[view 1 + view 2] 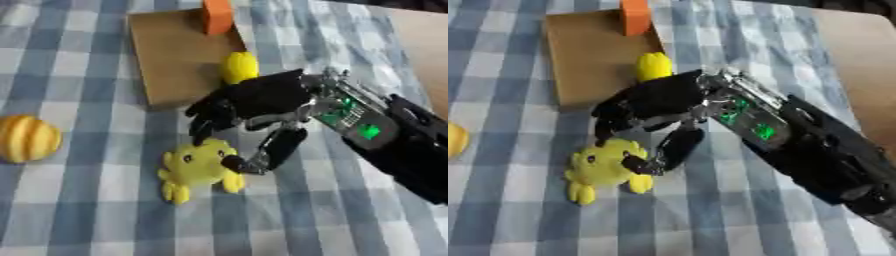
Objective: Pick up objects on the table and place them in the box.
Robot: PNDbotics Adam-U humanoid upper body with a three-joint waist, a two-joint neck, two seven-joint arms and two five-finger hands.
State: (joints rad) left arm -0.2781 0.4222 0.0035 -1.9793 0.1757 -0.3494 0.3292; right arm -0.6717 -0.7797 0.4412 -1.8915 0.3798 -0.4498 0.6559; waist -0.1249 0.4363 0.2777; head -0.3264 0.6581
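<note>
Down near the middle of the bench (79, 210), which is covered in a blue-and-white checked cloth, lies a yellow plush toy (194, 167) with small stubby legs and two dark eyes. It rests flat on the cloth, just in front of a brown cardboard box (175, 55) that lies flattened or very shallow at the far side.

Directly over the toy is the right hand (249, 102), black with silver joints, reaching in from the right side. Its fingers (206, 117) curl downward above the toy's top edge, and its thumb (278, 147) comes down beside the toy's right flank, the tip touching or almost touching it. The toy sits between thumb and fingers, but the hand is not closed round it; the span between them is moderately wide. Green lights show on the wrist behind the hand.

A yellow rounded object (240, 66) lies at the box's near right edge, partly hidden behind the hand. An orange block (218, 15) stands at the box's far edge. Well apart to the left, near the edge of the left eye view, a ribbed orange-yellow round object (28, 138) rests on the cloth.
</note>
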